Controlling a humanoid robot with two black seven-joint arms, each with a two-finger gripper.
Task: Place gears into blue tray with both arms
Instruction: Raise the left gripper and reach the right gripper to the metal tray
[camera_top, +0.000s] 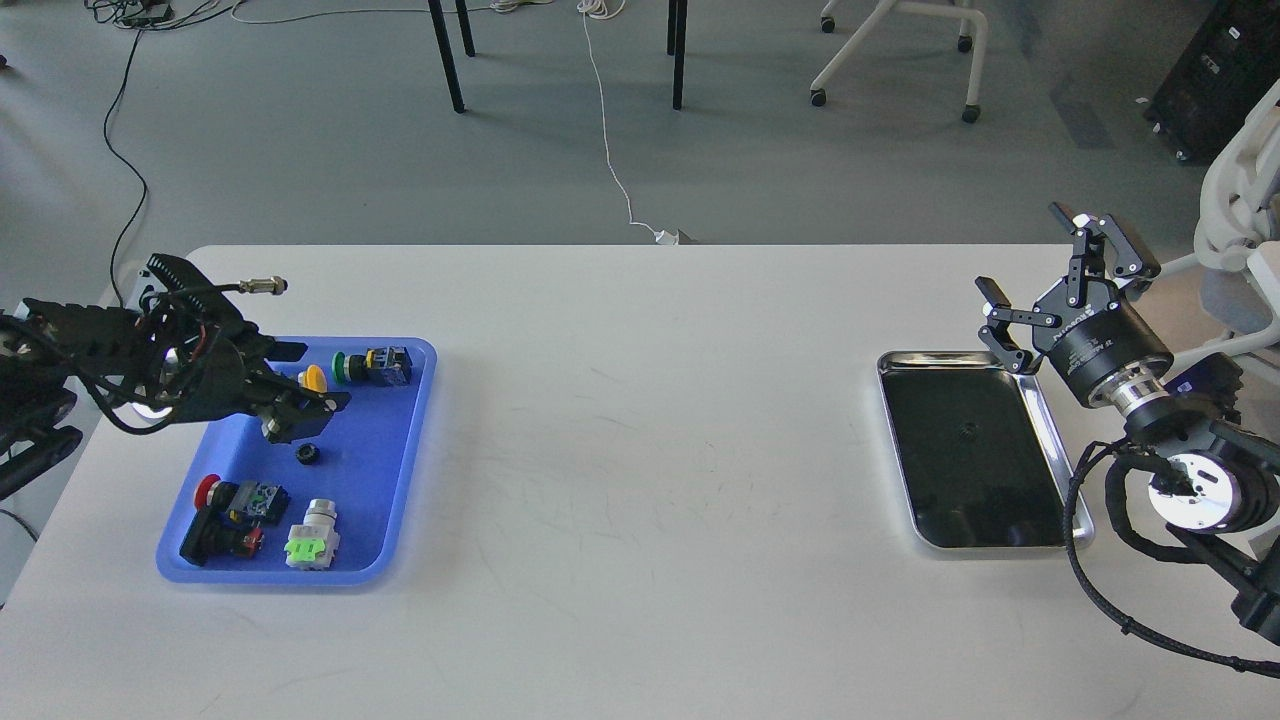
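The blue tray lies at the table's left. A small black gear rests on its bare middle, touched by nothing. My left gripper hovers just above and behind that gear, open, with nothing between its fingers. At the far right my right gripper stands open and empty above the back right corner of the steel tray. A tiny dark spot shows on the steel tray's mirror-like bottom; I cannot tell whether it is a gear.
Push-button switches share the blue tray: yellow and green at the back, red and light green at the front. Wide bare table lies between the trays. Chair legs and cables sit on the floor beyond.
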